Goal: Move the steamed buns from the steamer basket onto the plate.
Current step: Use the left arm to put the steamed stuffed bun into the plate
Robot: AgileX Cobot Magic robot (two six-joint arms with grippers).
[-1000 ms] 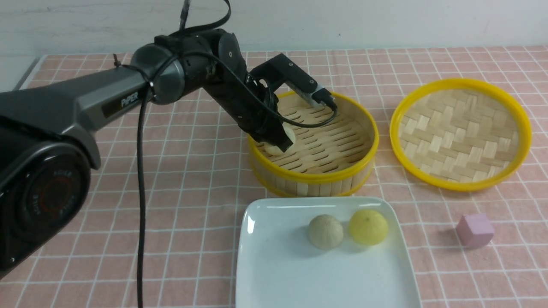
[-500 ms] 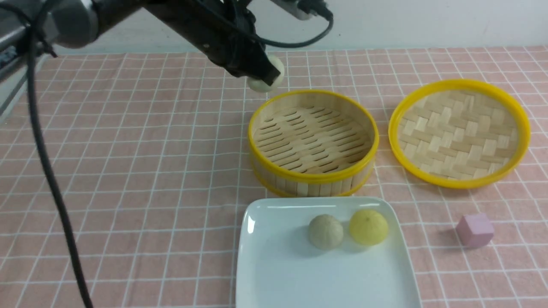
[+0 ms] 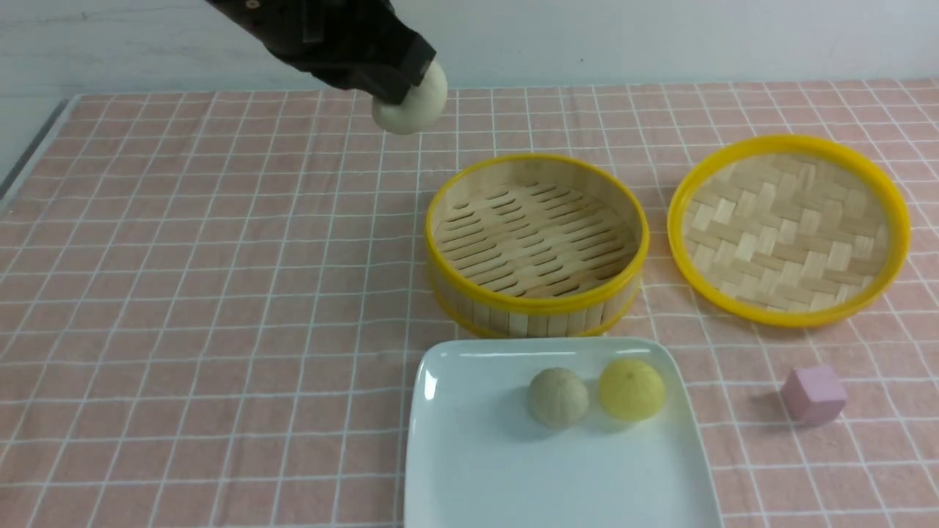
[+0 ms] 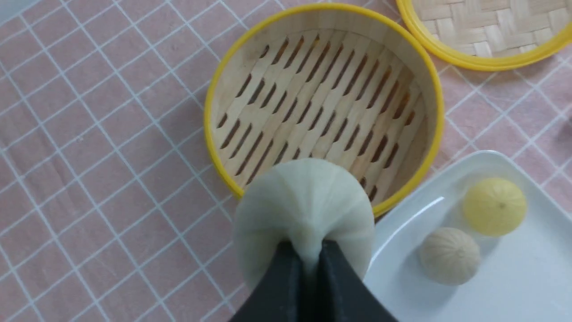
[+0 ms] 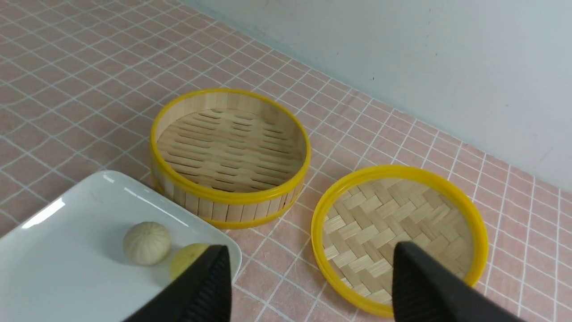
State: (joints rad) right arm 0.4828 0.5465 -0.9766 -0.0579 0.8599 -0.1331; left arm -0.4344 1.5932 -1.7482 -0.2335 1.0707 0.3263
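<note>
White and glossy, the plate [image 3: 469,455] lies nearest to me on the pink checked worktop [image 3: 220,330]. Two of the three buns are already on it: the beige bun [image 3: 558,397] and the yellow bun [image 3: 631,389], just beside each other in its far right part. I therefore judge the task about two thirds done. What is left is to bring the last bun over the plate and release it there, and the bare left half of the plate offers enough room, I think.

My right gripper [image 5: 310,259] hangs above this near side, its jaws wide apart with nothing between them. To the right of the plate, and apart from it, sits a small pink cube [image 3: 813,394], which does not belong to the job.

Behind the plate, just beside its far edge, stands the steamer basket [image 3: 535,302]. Its slatted floor is bare and no bun remains inside. To the right of the basket lies the shallow woven tray [image 3: 788,317], near it, and it also holds nothing.

Highest in the front view, my left gripper [image 4: 308,257] is closed on the pale bun [image 3: 411,106], pinching its top. This bun hangs in the air, up and to the left of the basket and well apart from the plate. How far back it is, I cannot tell.
</note>
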